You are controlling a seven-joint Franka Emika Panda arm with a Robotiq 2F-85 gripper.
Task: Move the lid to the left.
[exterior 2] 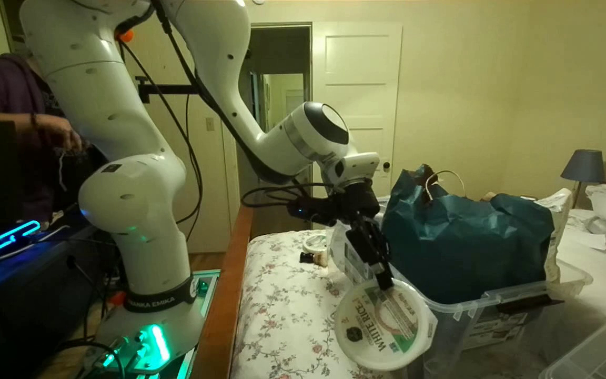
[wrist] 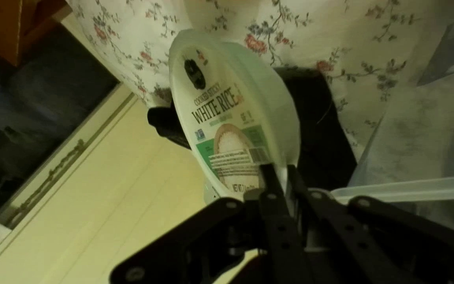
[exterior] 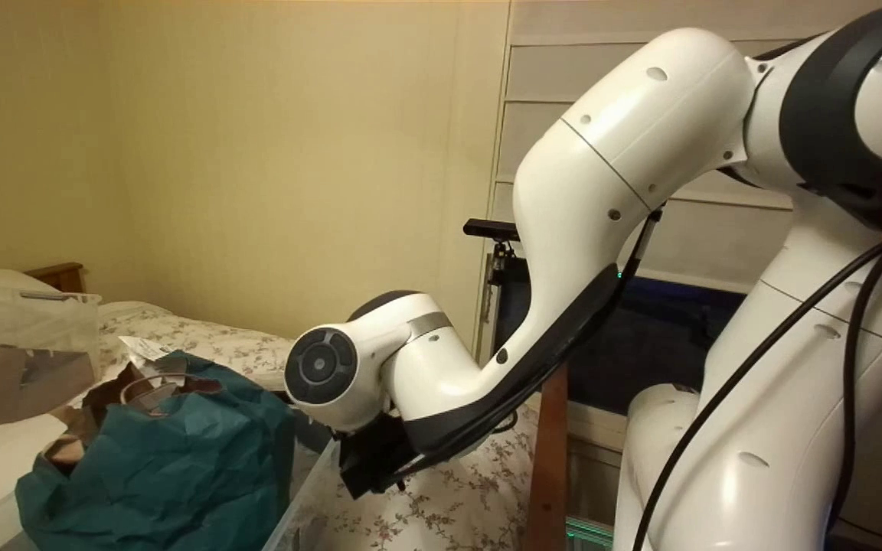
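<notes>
A round white plastic container with a white, green and brown "White Rice" label on its face (exterior 2: 379, 337) hangs in my gripper in an exterior view, tilted on its side above the flowered bed cover. It also shows large in the wrist view (wrist: 227, 114). My gripper (exterior 2: 383, 284) is shut on the container's rim, one finger over the labelled face and one behind it, as the wrist view shows (wrist: 279, 173). In an exterior view the gripper (exterior: 368, 474) shows only as a dark shape, and the container is hidden there. I cannot make out a separate lid.
A teal paper bag (exterior 2: 466, 247) stands in a clear plastic bin (exterior 2: 471, 310) right beside the gripper. Small items, one black-capped (exterior 2: 308, 258), lie on the bed. A wooden bed rail (exterior 2: 221, 316) runs between the bed and the robot base. A dark shape (wrist: 317, 134) lies behind the container.
</notes>
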